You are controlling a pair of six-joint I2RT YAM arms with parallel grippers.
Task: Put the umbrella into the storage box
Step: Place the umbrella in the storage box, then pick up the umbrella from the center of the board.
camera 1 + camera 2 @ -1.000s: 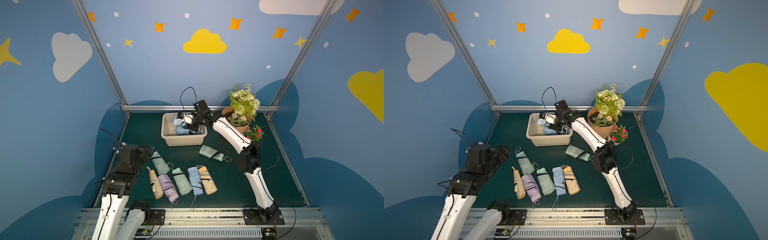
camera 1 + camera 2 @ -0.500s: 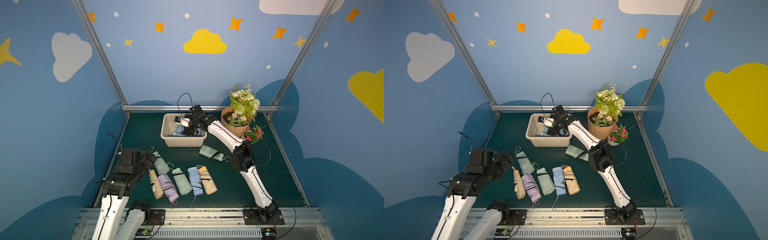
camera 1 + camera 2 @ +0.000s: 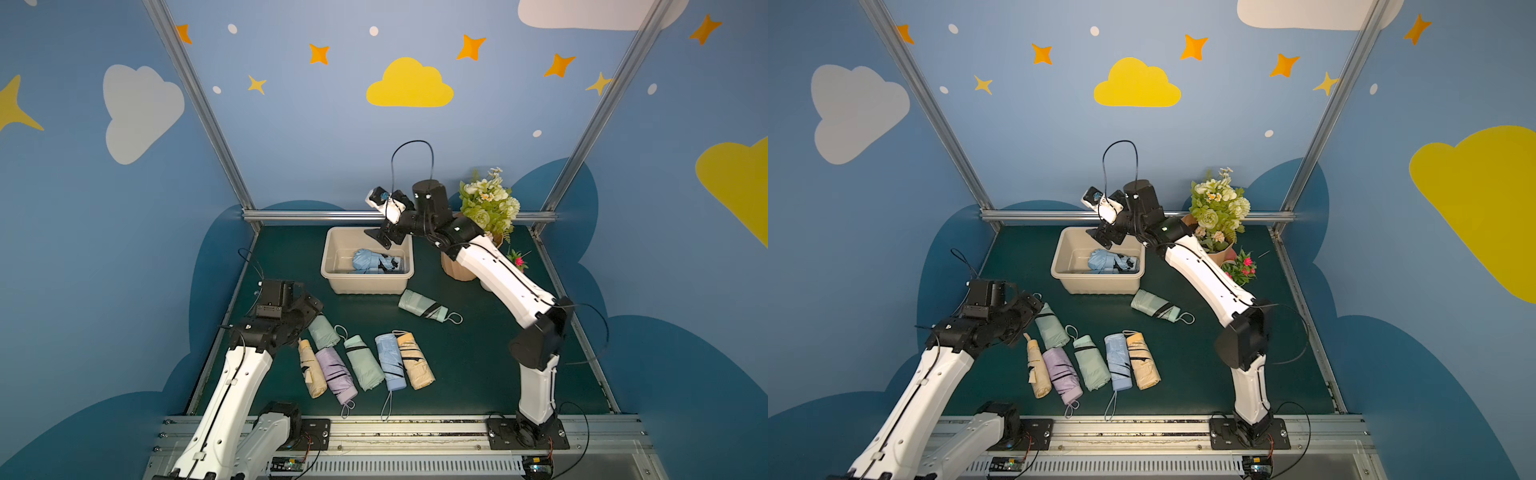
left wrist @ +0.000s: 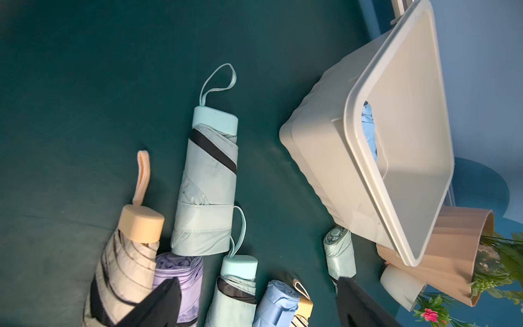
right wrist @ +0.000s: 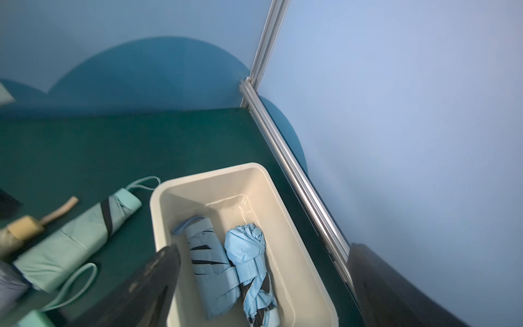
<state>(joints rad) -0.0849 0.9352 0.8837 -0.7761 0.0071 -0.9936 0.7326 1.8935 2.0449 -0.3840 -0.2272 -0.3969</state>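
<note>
Right claw (image 3: 383,240) spread and empty above the far edge of the box (image 3: 365,285).
Two blue umbrellas (image 3: 375,261) lie inside, side by side, long axes left-right, one's strap leftward; left claw (image 4: 256,286) spread over the near row (image 3: 365,361).

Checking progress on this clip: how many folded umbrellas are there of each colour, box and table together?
Light blue umbrellas: 3 (2 in the storage box)
Mint green umbrellas: 3
Lilac umbrella: 1
Cream umbrella: 1
Tan umbrella: 1
Total: 9
</note>
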